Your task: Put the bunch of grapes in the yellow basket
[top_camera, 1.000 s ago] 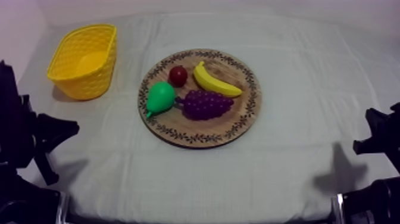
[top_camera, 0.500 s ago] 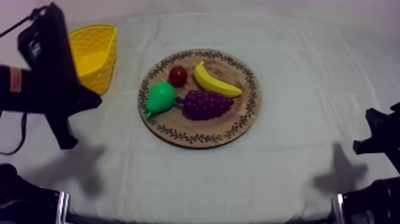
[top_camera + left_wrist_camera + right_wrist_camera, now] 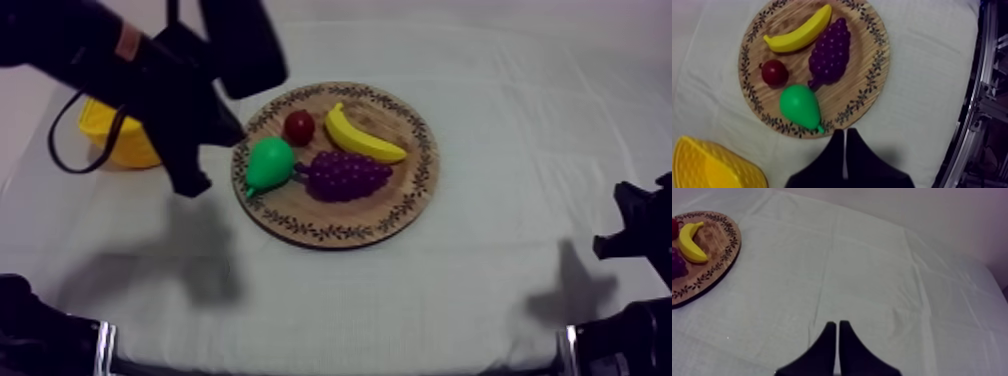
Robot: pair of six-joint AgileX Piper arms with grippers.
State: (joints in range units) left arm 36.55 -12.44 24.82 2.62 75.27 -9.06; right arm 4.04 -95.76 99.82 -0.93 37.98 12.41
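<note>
Count: one board (image 3: 400, 215), one basket (image 3: 128, 150), four toy fruit, two hands.
Grapes (image 3: 345, 175): one bunch, lying on the board near its middle, untouched by either hand.
Other fruit on the board: one banana (image 3: 365, 138) just beside the grapes, one pear (image 3: 268, 165) at the grapes' stem end, and one small red fruit (image 3: 298, 126) between the pear and the banana.
Basket: on the table (image 3: 450, 300), off the board on the pear's side.
My left hand (image 3: 844, 132): fingers pressed together on nothing, just outside the board's rim by the pear, between board and basket.
My right hand (image 3: 835, 323): fingers pressed together on nothing, over bare cloth, well apart from the board.
</note>
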